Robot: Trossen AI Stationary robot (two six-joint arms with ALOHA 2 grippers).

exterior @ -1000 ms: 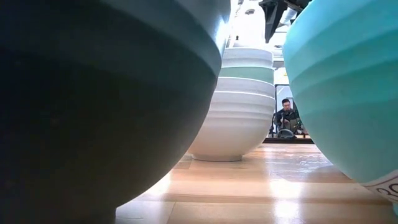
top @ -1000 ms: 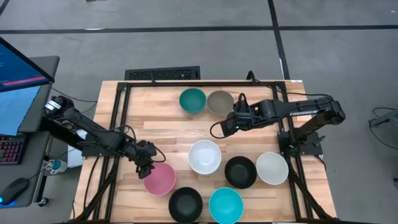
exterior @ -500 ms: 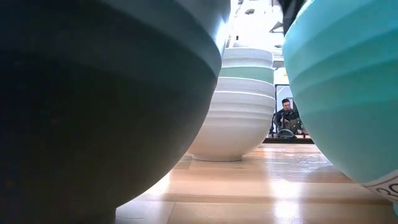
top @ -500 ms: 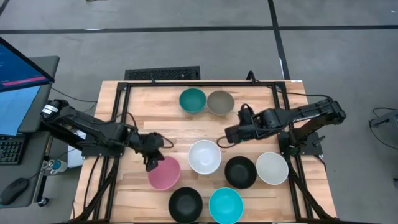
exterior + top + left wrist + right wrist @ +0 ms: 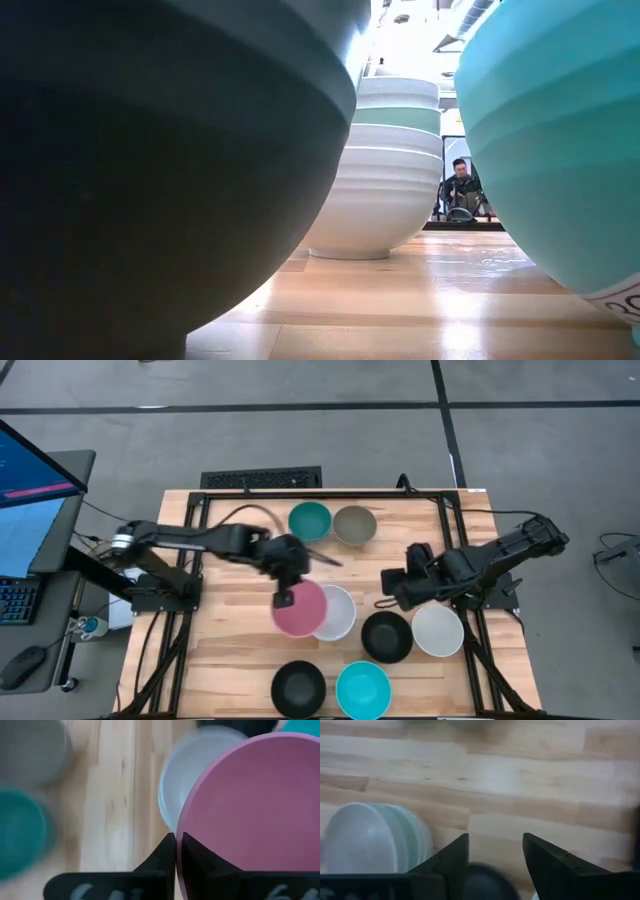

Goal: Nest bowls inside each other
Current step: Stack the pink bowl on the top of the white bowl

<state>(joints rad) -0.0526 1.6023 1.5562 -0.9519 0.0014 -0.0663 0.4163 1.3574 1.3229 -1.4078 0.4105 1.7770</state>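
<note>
I see my left gripper (image 5: 284,598) clamped on the rim of the smooth round pink bowl (image 5: 300,608), held in the middle of the frame, overlapping the white bowl (image 5: 340,613). My right gripper (image 5: 392,586), fingers apart and holding nothing, is right of centre above the black bowl (image 5: 387,636). The table (image 5: 240,550) is pale wood planks. The white bowl's outside has horizontal ridges. A partial marking on the cyan bowl (image 5: 560,150) cannot be read.

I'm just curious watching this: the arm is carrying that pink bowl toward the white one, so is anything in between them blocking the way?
Nothing visible does. The left gripper is shut on the pink bowl, which already overlaps the rim of the white bowl from above. The right gripper hangs off to the side, apart from both.
</note>
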